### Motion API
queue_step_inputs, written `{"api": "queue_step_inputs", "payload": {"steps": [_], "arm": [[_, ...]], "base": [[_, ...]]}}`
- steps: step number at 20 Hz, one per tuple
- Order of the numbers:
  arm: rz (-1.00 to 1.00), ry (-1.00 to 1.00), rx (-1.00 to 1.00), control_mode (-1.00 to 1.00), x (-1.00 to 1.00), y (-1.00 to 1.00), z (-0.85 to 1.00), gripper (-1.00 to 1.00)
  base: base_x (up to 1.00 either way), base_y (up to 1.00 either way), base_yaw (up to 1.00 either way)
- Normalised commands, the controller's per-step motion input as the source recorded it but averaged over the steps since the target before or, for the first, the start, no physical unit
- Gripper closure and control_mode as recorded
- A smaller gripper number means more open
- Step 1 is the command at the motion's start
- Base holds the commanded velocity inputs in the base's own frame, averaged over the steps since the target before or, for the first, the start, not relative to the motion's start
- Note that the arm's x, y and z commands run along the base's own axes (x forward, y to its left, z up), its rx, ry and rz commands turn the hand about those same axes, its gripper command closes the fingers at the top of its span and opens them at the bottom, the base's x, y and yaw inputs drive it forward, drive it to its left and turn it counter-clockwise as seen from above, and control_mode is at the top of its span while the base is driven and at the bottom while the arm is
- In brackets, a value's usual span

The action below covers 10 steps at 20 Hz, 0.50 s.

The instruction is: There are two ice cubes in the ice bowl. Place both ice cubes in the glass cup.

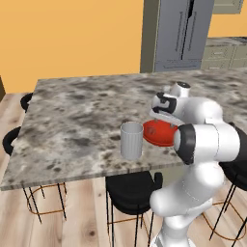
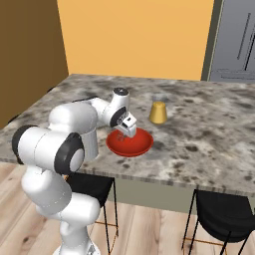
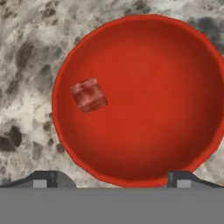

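Marble counter [image 1: 72,120] carries everything. Arm is bent over the ice bowl [image 3: 144,100], which sits near the counter's front edge, just right of the glass cup [image 1: 131,140] in the left base view; whether they touch, can't tell. Gripper [image 3: 111,178] hangs above the bowl, jaws spread wide, nothing between them. One ice cube [image 3: 89,95] lies in the bowl's left half in the hand view, off to the side of the finger line, tinted red by the bowl beneath.

Risks, as judged:
- Bowl is light and shallow; a finger landing on the rim or sloped wall could tip or slide it toward the edge.
- Cup stands close; a sideways swing with the cube could knock it over.
- Cube is small, slick-looking and off-centre; without a shift it may be missed, or pinched on a corner and squirt out.

Hard to see:
- Second cube: no sign of it in the bowl; cup's inside not visible, so can't say it's there.
- Right base view hides the cup behind the arm; a small yellow cone-shaped object [image 2: 158,113] sits behind the bowl, identity unclear.
- Fingertips cut off at the bottom of the hand view.
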Motion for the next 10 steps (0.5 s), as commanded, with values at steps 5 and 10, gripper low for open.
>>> {"api": "queue_step_inputs", "payload": {"steps": [5, 10], "arm": [[-0.06, 0.05, 0.01, -1.00, 0.45, 0.00, -0.35, -1.00], [-0.04, 0.05, 0.05, -1.00, 0.19, 0.07, -0.40, -1.00]], "base": [[0.00, 0.00, 0.00], [0.00, 0.00, 0.00]]}}
